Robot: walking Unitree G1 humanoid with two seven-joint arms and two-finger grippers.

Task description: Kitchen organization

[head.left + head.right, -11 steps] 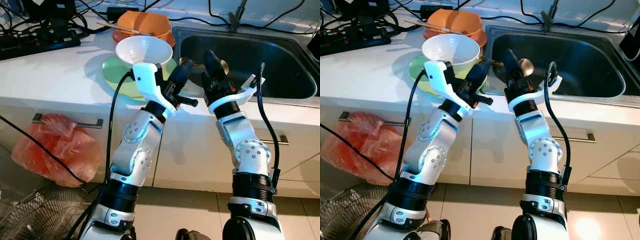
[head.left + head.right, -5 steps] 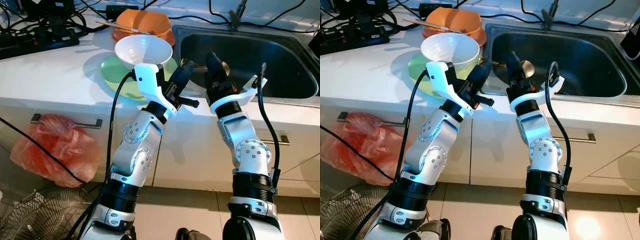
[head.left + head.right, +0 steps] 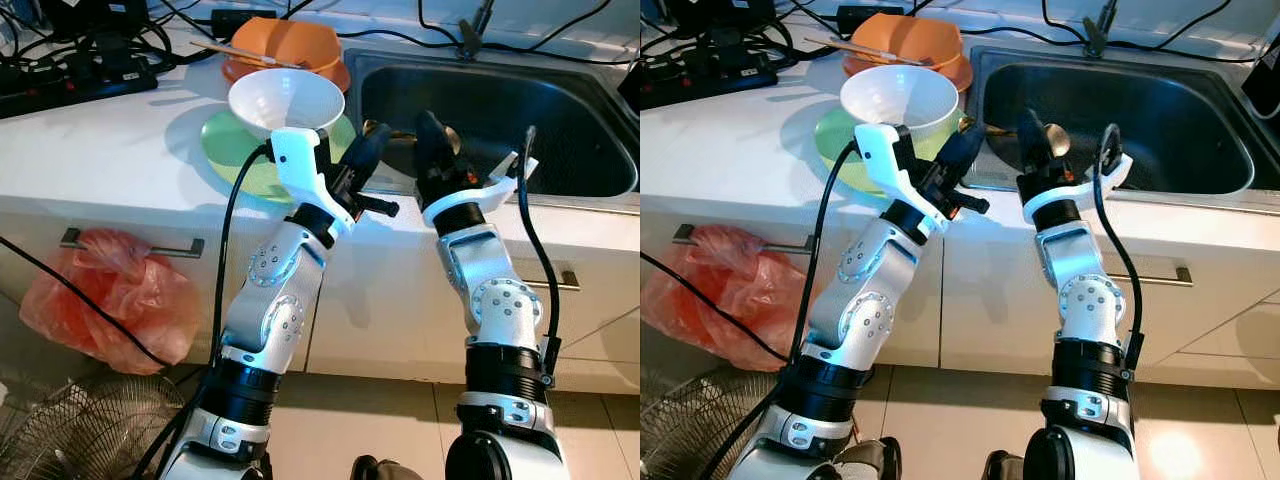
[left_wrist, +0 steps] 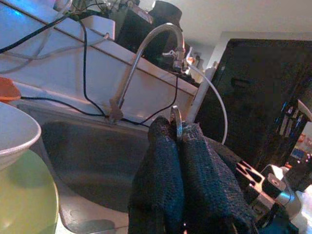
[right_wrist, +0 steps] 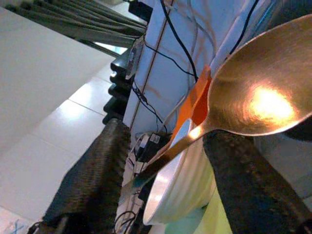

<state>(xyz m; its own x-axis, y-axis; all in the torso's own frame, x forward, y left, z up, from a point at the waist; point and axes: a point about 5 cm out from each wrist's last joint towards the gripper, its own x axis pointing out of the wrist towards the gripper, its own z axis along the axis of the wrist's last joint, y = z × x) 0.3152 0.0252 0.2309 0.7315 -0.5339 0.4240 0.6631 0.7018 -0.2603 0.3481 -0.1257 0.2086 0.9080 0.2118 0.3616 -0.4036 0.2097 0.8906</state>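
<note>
Left eye view, white counter (image 3: 120, 150), steel sink (image 3: 560, 120), floor tiles (image 3: 380, 420)

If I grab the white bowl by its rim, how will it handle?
The bowl flares wide from a narrow foot, so a push near the rim would probably tip it. It looks glazed and stiff, likely slippery and breakable. It sits on the green plate, so it may slide there.
</note>
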